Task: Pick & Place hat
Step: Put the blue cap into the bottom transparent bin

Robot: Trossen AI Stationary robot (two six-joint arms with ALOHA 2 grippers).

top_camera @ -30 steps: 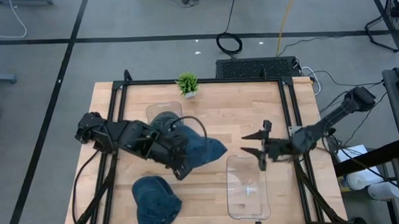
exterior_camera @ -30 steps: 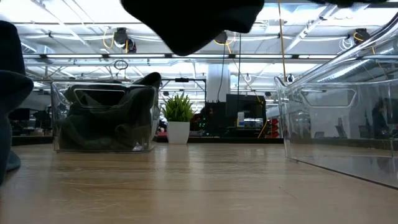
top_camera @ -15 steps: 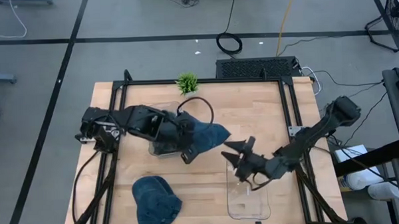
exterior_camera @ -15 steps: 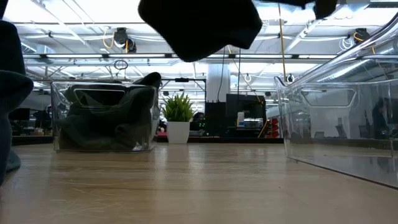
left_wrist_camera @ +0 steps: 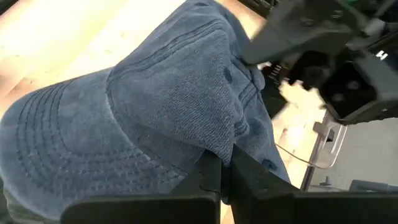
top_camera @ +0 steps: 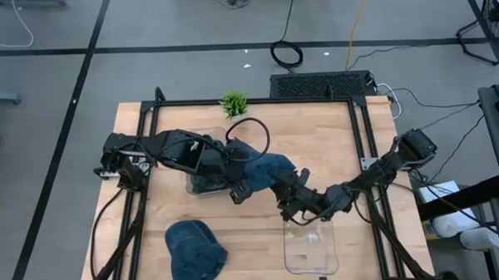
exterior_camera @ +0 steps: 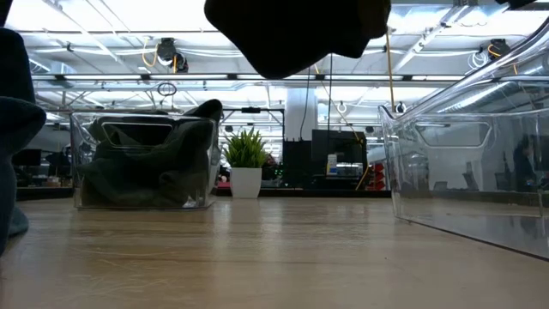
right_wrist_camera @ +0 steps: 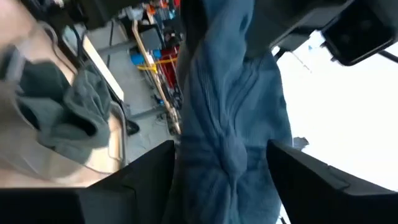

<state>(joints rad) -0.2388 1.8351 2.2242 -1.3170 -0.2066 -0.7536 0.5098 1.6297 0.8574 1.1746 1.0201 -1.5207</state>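
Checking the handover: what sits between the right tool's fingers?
The blue cap, held aloft by the left tool, fills the gap in the right wrist view.

Wooden table (top_camera: 333, 137) bears bins (top_camera: 310, 246), plant (top_camera: 234, 104), cap (top_camera: 194, 250).

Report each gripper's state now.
Left gripper: closed on the blue cap, held above the table.
Right gripper: open, fingers either side of the same cap, not yet closed.
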